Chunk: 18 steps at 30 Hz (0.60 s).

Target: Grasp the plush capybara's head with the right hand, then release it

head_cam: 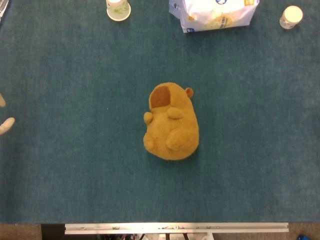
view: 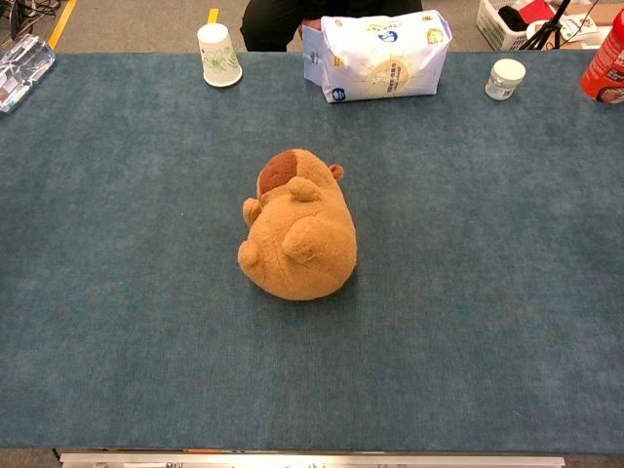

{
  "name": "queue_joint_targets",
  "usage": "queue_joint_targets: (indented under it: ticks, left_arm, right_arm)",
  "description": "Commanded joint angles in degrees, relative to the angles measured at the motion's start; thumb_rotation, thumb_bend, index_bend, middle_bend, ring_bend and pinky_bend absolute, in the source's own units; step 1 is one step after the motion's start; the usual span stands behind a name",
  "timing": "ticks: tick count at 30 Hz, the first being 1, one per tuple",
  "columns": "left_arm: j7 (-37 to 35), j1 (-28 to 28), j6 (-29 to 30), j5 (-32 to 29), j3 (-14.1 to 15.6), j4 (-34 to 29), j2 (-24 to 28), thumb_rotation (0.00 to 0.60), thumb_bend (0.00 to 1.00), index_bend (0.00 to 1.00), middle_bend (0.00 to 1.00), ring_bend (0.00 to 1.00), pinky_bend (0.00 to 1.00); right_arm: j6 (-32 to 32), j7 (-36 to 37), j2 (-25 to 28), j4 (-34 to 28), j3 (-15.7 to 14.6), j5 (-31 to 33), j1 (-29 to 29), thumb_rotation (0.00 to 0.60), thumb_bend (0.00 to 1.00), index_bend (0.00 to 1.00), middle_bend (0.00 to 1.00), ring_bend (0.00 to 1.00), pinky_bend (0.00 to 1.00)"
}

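A: Capybara (head_cam: 171,125) first: where does it lie?

B: Mid-table on the blue cloth (head_cam: 75,165), on its back or side, feet up, the dark brown patch of its head (view: 282,168) turned toward the far edge. Nothing touches it.

A: And the hands?

B: The right hand shows in neither view. Of the left hand (head_cam: 5,120) only pale fingertips (head_cam: 7,125) poke in at the head view's left edge, well apart from the plush; whether they are spread or curled I cannot tell.

A: What else is on the table?

B: Along the far edge, a paper cup (view: 218,55), a white pack of wipes and a small white jar (view: 504,79). A red bottle (view: 606,60) stands at the right corner, a clear plastic box (view: 21,60) at the left.
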Motion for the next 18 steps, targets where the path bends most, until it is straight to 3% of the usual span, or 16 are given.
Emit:
queue_joint_targets:
  ticks: [1,8,18]
  left_arm:
    - [-0.33,-0.22,-0.15,-0.09,0.0,0.42,-0.25,0.6,0.1,0.57,0.6,0.47,0.62]
    - [-0.01,-0.27,-0.02,-0.24,0.4,0.64,-0.71,0.6,0.1,0.57,0.6,0.47,0.62]
    - [1.87,-0.17,-0.24,-1.39,0.89,-0.05,-1.28,0.6,0.1,0.57,0.6,0.47,0.62]
  right_arm:
    - [2.52,-0.07,-0.4,0.36,-0.14,0.29,-3.01,0.6,0.0,0.31,0.39,0.36,0.57]
    - [4.63,2.45,-0.15,1.42,0.84,1.71,-6.57,0.6,0.0,0.31,0.39,0.36,0.56]
    - [-0.04,5.93,-0.01,2.42,2.84,2.63,-5.85,0.6,0.0,0.31,0.39,0.36,0.56]
